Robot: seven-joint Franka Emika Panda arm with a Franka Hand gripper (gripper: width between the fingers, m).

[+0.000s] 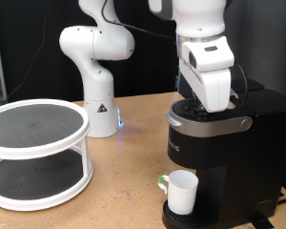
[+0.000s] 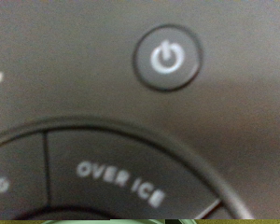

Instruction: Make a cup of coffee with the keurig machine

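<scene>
Power button (image 2: 168, 58) close, gripper (image 1: 216, 107) down on keurig machine (image 1: 219, 153)

Wooden table (image 1: 124, 181) with white two-tier rack (image 1: 36, 153), white robot base (image 1: 100, 119), black keurig machine (image 1: 229, 157).

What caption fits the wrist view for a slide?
Close-up of the keurig machine top: round power button above the "OVER ICE" button.

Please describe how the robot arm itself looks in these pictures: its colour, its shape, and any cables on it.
The arm is glossy white with rounded, bulky segments. Its hand is a white block, and a thin black cable runs beside it. The gripper sits low against the keurig machine; its fingers are not clearly visible. The wrist view shows none of it.
</scene>
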